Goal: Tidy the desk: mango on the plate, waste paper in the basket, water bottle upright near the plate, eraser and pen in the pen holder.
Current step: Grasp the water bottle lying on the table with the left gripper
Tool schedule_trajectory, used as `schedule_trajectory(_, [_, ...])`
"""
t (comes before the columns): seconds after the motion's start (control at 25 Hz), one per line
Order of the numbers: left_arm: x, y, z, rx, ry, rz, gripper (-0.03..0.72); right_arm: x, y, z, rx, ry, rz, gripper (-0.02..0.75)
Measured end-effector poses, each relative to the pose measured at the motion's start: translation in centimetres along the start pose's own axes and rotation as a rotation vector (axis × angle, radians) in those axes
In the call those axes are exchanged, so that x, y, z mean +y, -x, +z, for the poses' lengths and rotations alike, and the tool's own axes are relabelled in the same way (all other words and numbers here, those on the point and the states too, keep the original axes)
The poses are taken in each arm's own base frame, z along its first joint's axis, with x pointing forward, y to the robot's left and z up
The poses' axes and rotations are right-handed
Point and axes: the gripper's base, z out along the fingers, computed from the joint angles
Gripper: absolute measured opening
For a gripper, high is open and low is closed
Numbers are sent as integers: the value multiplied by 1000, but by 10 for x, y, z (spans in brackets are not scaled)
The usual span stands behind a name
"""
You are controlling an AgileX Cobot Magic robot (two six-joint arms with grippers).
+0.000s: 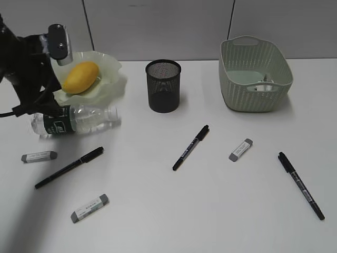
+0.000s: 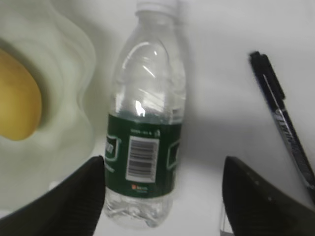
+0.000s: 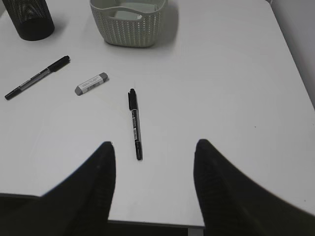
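Near the bench's (image 1: 210,211) left edge, the bottle (image 1: 73,120) lay on its side, long axis along the front edge, cap toward the right. The left end effector (image 2: 162,196) stood released, straddling its base. The mango (image 1: 80,77) sat on the plate (image 1: 108,84). The right end effector (image 3: 153,167) hung released over the bench's front right.

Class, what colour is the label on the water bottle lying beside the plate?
Dark green with a white barcode panel; the water bottle shows it best in the left wrist view.

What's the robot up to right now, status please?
Both tools open, empty. Left tool astride lying water bottle beside plate. Mango plated. Nothing in the way.
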Motion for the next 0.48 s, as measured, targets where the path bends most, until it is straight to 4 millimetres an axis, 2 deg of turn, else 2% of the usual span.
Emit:
schedule_trajectory(0.28, [3, 15, 25, 4, -38, 52, 561, 0, 0, 0, 0, 0, 0, 414])
schedule_trajectory(0.48, [9, 20, 34, 6, -51, 60, 561, 0, 0, 0, 0, 0, 0, 414])
